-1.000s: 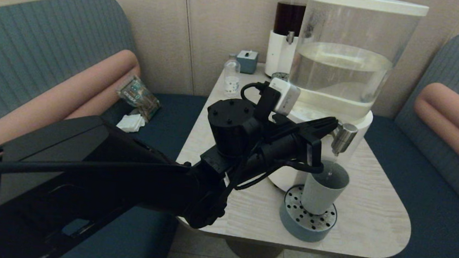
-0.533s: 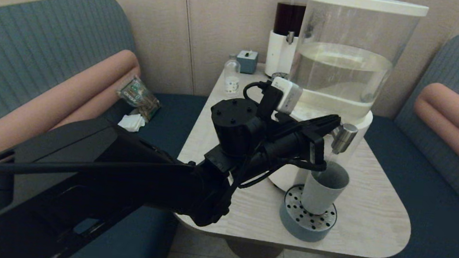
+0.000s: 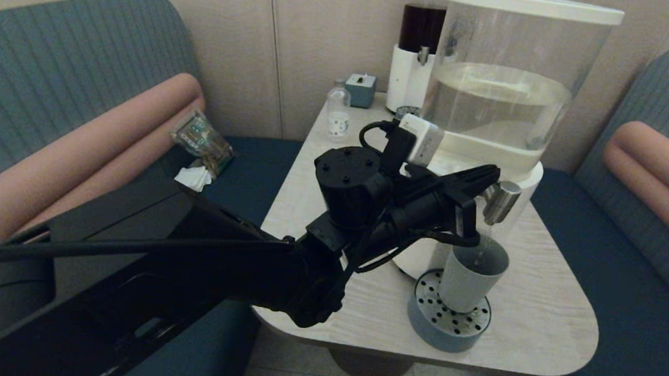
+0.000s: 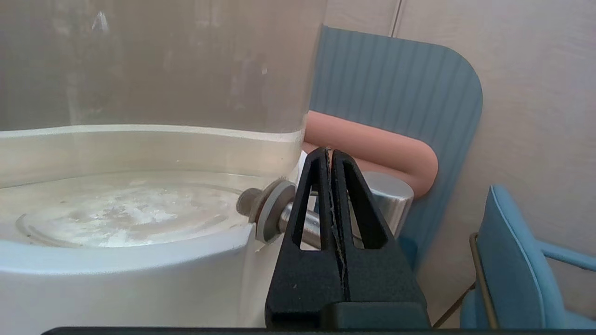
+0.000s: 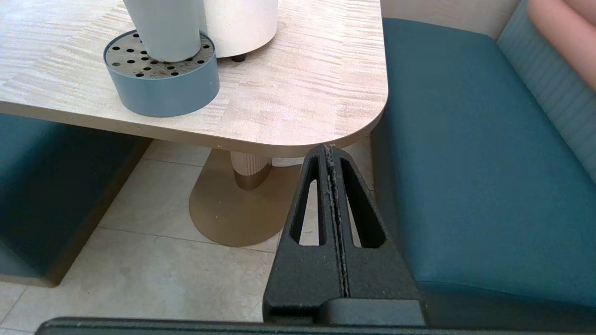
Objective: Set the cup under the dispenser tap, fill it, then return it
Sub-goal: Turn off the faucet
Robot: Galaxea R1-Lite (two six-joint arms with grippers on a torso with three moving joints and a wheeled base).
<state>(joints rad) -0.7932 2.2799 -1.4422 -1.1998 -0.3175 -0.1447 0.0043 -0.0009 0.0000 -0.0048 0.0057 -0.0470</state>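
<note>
The grey-blue cup [image 3: 471,277] stands upright on the round drip tray [image 3: 419,324], directly below the steel dispenser tap [image 3: 501,201] of the big clear-tank dispenser [image 3: 500,93]. A thin thread of liquid seems to run from the tap into the cup. My left gripper [image 3: 492,174] is shut and empty, its tips resting against the top of the tap on the tank side. The left wrist view shows the left gripper [image 4: 329,151] shut in front of the tap [image 4: 393,197]. My right gripper [image 5: 329,148] is shut and parked low, beyond the table's corner, with the cup [image 5: 165,28] far ahead of it.
The dark-liquid dispenser [image 3: 420,44], a small bottle [image 3: 337,112] and a small blue box [image 3: 360,88] stand at the table's back. The table edge [image 5: 326,144] lies just ahead of the right gripper. Blue benches flank the table, with packets [image 3: 201,137] on the left one.
My left arm has crept slightly forward, bringing the shut tips closer over the tap. The trickle under the tap showed a second ago, vanished, and shows again now.
</note>
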